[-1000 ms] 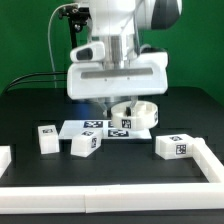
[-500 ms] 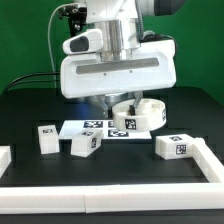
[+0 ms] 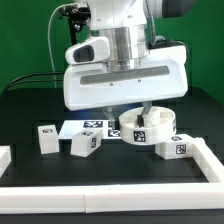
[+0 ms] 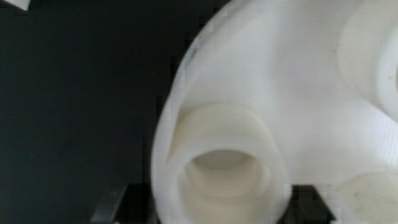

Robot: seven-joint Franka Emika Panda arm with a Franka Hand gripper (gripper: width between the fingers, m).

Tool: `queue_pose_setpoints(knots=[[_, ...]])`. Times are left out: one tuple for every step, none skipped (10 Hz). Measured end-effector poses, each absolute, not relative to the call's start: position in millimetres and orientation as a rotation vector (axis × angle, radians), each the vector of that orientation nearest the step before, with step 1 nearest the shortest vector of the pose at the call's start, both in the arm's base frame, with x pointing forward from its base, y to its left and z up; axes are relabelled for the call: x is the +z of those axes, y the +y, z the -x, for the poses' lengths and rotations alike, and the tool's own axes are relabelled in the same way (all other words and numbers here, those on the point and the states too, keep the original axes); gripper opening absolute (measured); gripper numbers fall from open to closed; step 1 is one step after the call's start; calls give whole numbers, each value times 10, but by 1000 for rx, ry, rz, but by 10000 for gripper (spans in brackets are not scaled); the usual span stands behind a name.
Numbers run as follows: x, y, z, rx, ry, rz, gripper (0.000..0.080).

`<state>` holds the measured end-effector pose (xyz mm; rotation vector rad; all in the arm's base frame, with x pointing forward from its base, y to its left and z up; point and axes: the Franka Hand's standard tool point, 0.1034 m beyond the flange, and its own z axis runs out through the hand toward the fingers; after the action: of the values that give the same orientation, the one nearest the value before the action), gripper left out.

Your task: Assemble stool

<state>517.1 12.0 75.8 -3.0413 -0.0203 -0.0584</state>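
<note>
Exterior view: seat disc (image 3: 148,128) sits toward the worktop (image 3: 30,110) edge on the exterior view's right, the claw (image 4: 222,203) apparently clamped on its rim; a weak rim grip could let it slip and knock the nearby leg (image 3: 175,148)

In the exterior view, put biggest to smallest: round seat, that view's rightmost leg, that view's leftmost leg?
seat disc
exterior view's rightmost leg
exterior view's leftmost leg
The legs may really match: they're turned differently.

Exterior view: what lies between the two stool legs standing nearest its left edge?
The left corner of the white marker sheet lies there. In the exterior view, that corner and a bare strip of black table separate the leftmost leg from the neighbouring leg.
</note>
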Motion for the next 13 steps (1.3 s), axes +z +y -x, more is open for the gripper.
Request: queue_pose_setpoints(knots=[[754,113,-5187,-58,-19,3041,310],[722,83,-5326,-40,-75,3039,310],[655,60,-5608,-44,-142,3035,310],[559,85,-5820,-57,-217,3030,310],[495,198,-5880,-88,-306,3045,310],[487,235,-5862,-83,-312,3043,310],[485,214,-5863,-83,-307,3044,310],[484,212,-5862,-83,-306,3045,310],[482,213,-5860,-82,-306,3045,310],[465,229,-5859,-82,-300,3047,310],[403,311,-5859,-84,-304,3059,310],[343,368,-5869,-77,-310,3058,310],[293,429,-5904,-74,-286,3059,310]])
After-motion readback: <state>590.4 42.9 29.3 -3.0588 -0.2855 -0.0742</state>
